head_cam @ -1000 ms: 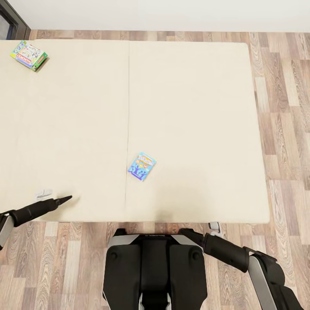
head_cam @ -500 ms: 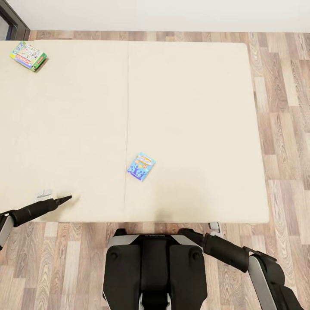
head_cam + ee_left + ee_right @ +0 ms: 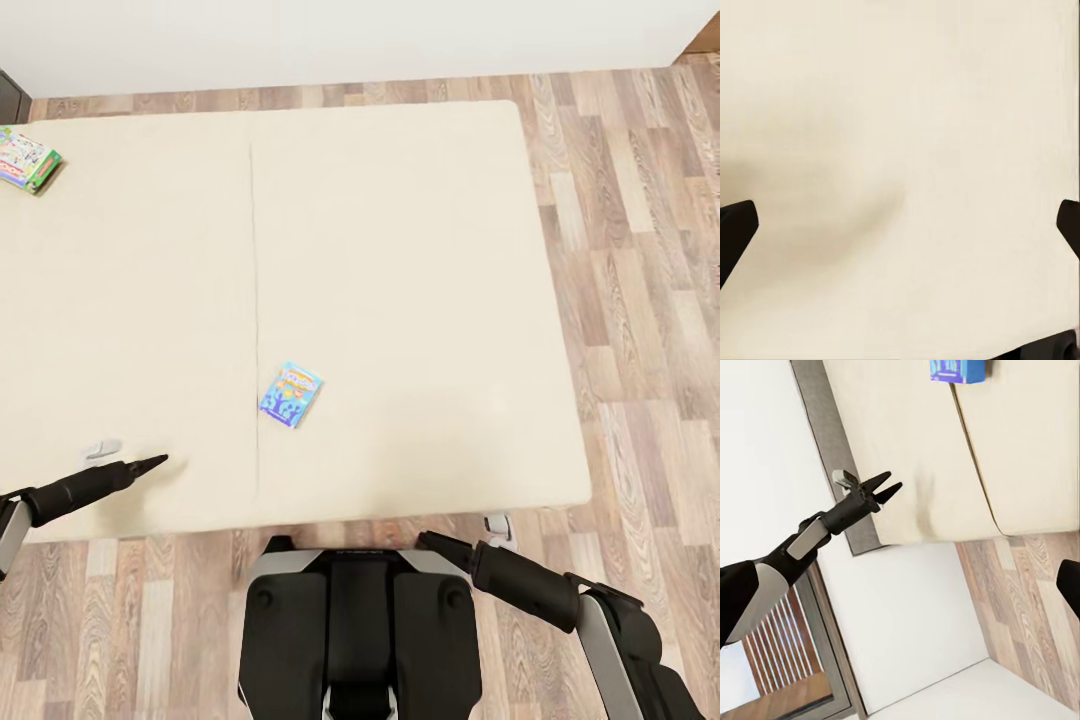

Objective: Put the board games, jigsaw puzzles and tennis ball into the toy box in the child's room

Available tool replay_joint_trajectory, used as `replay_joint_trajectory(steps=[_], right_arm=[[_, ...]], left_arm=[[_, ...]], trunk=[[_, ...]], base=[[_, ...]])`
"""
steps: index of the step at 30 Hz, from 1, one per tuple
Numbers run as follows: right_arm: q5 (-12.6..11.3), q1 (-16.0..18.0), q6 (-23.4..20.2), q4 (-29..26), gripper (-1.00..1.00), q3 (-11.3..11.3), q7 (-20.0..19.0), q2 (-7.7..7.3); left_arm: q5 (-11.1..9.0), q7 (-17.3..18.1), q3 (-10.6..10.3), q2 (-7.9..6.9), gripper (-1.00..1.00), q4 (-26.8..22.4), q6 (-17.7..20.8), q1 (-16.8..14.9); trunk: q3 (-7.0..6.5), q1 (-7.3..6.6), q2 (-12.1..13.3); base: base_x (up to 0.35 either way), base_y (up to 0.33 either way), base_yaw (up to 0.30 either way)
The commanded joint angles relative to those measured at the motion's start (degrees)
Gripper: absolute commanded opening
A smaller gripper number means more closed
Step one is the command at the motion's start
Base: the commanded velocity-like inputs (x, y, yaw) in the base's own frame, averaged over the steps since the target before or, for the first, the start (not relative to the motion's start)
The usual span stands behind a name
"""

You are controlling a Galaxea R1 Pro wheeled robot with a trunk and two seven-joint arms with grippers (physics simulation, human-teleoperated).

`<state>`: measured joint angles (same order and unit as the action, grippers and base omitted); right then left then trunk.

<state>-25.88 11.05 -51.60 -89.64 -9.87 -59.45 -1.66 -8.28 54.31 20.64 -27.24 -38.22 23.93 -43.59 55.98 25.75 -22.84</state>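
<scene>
A blue board game (image 3: 291,395) lies flat on the beige bed (image 3: 400,250), close to the mattress seam and toward the near edge. A green-white board game (image 3: 25,160) sits at the far left corner. My left gripper (image 3: 150,463) hovers low over the mattress near its front edge, left of the blue game; it is open and empty (image 3: 900,225). From the right wrist view I see that left gripper (image 3: 881,489) with its fingers apart, and the blue board game (image 3: 956,369) beyond. My right gripper (image 3: 432,541) hangs over the floor in front of the bed, one finger (image 3: 1069,583) at the picture's edge.
A small pale grey part is mounted on my left arm at the wrist. Wood floor (image 3: 640,300) runs along the bed's right side and front. A white wall (image 3: 350,40) stands behind the bed, with a dark frame (image 3: 12,98) at the far left.
The whole head view has shifted, so the bed and both board games sit further left in the picture. Both arms hold the same pose.
</scene>
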Motion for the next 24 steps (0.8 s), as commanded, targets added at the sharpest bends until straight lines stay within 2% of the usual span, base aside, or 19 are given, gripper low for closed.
replay_joint_trajectory(steps=[1,24], right_arm=[[0.0,0.0,-0.3,0.0,1.0,0.0,-0.1,-0.01],[0.0,0.0,-0.3,0.0,1.0,0.0,0.0,-0.01]], left_arm=[[-0.3,0.3,0.1,-0.01,1.0,0.0,0.5,0.0],[-0.2,1.1,0.1,-0.04,1.0,0.0,0.5,0.0]], trunk=[[-0.01,0.04,-0.1],[-0.17,0.04,-0.1]], base=[[0.0,-0.087,-0.151],[0.0,-0.103,-0.019]])
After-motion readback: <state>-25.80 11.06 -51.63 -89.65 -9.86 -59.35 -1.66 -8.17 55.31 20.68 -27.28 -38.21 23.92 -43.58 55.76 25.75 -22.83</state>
